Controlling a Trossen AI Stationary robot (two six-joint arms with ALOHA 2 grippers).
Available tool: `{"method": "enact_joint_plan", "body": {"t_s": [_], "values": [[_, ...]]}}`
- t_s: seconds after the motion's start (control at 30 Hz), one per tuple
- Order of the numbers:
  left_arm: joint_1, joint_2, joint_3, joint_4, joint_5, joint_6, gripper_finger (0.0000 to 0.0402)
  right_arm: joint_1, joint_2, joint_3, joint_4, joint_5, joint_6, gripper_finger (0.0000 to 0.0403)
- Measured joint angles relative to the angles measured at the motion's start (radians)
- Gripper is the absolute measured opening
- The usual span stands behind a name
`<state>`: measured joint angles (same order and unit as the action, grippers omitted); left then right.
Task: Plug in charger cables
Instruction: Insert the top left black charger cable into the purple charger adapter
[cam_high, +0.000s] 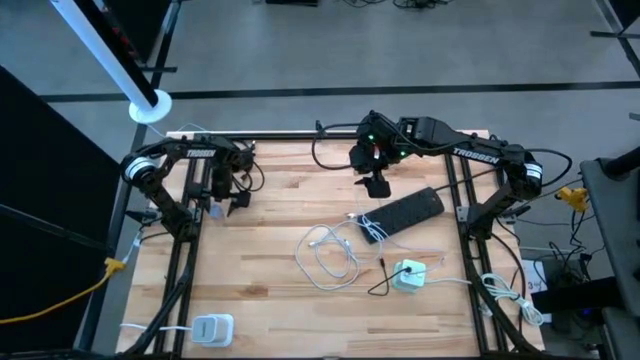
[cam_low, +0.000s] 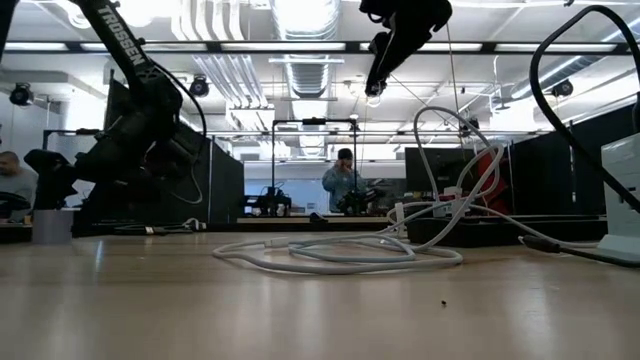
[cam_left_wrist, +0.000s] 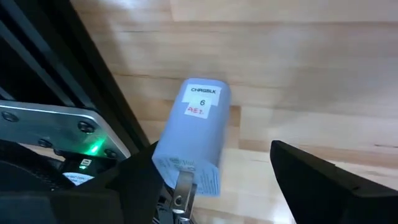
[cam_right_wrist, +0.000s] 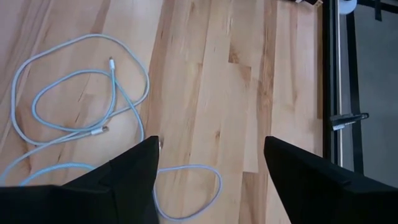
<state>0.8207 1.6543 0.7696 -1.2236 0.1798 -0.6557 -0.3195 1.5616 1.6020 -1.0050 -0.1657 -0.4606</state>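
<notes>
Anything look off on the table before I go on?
Yes: a white charger block lies at the table's near-left corner, far from the power strip. The white cable lies loosely looped mid-table, plug ends free.

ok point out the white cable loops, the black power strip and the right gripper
white cable (cam_high: 330, 258), high view, middle of the coiled loops
black power strip (cam_high: 405, 211), high view, centre of its top
right gripper (cam_high: 377, 187), high view, between its open fingertips

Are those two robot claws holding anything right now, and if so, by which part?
No. The right gripper hangs open above the white cable; the left gripper is open beside a labelled charger block, not clamping it.
</notes>
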Motion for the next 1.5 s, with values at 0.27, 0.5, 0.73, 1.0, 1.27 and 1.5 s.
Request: {"method": "enact_joint_plan", "body": {"t_s": [0.27,0.5,0.73,1.0,1.27,1.5], "values": [[-0.002,-0.002,0.0,-0.001,0.021,0.064,0.0113,0.0,-0.005,0.0,-0.038,0.0,-0.003,0.0255],[-0.004,-0.009,0.016,0.014,0.003,0.105,0.0121,0.0,-0.01,0.0,-0.03,0.0,-0.008,0.0242],[-0.006,-0.08,0.171,0.079,-0.196,0.095,0.0121,0.0,-0.01,0.0,-0.019,0.007,-0.024,0.023],[0.002,-0.08,0.325,0.193,-0.575,0.085,0.0121,0.0,-0.022,0.0,-0.04,0.009,0.023,0.0221],[0.009,0.015,0.297,0.257,-0.737,0.128,0.0121,0.0,-0.043,0.0,-0.066,0.009,0.056,0.0223],[0.011,0.147,0.296,0.284,-0.725,0.167,0.0121,0.0,-0.043,0.0,-0.095,0.009,0.058,0.0219]]}}
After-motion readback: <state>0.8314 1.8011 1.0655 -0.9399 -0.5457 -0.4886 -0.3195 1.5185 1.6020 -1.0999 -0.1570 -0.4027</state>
